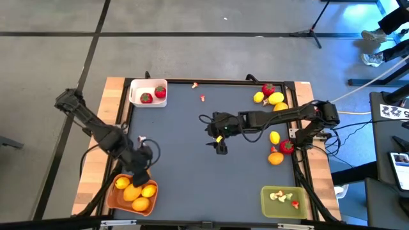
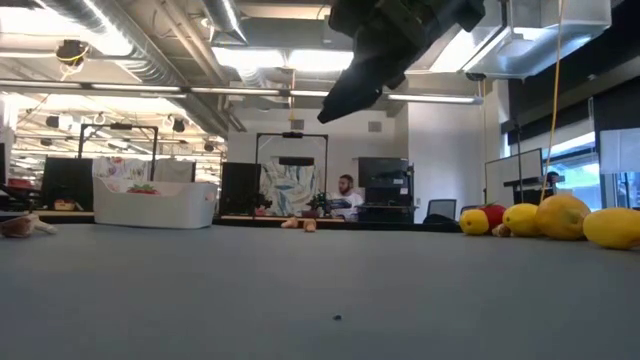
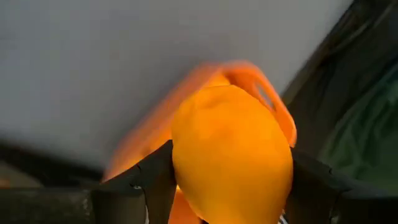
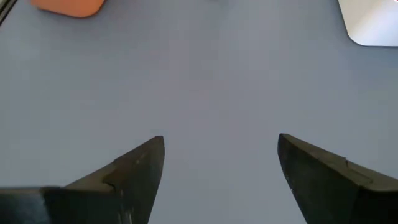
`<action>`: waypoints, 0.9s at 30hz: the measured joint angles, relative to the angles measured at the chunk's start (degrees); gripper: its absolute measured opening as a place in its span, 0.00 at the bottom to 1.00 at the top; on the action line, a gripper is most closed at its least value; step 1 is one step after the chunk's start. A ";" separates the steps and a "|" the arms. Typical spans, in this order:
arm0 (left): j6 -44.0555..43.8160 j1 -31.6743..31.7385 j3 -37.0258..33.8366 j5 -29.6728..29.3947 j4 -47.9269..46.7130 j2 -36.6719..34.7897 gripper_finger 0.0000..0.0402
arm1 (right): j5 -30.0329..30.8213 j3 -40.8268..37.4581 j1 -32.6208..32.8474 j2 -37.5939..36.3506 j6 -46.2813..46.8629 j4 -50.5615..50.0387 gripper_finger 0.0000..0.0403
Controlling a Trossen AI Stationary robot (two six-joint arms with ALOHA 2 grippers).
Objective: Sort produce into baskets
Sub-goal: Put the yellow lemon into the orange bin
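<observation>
Orange fruit btwn L jaws, over orange bin [image 3: 261, 87]

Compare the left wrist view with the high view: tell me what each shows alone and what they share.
Left wrist only: the left gripper clamped on an orange fruit, seen close up.

High only: the white bin with strawberries, the green bin, loose fruit on the right side, and the right gripper open over bare table.

Both: the orange bin.

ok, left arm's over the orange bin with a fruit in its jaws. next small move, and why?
Probably open the left gripper and drop. It holds an orange fruit between its fingers right above the orange basket, which already holds similar fruit. The right gripper hangs open and empty over mid-table.
</observation>
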 joint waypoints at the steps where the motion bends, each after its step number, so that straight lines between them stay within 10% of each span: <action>1: -2.69 -1.19 -0.09 1.14 0.21 0.00 0.56 | 0.00 0.00 -0.01 0.00 -0.02 0.00 0.77; 15: -27.45 -15.77 -0.19 3.37 0.47 2.23 0.56 | 0.01 0.00 -0.02 0.00 -0.05 -0.55 0.77; 27: -21.59 -17.17 -0.26 12.18 3.73 12.54 0.56 | 0.02 0.00 -0.02 0.00 -0.07 -0.46 0.77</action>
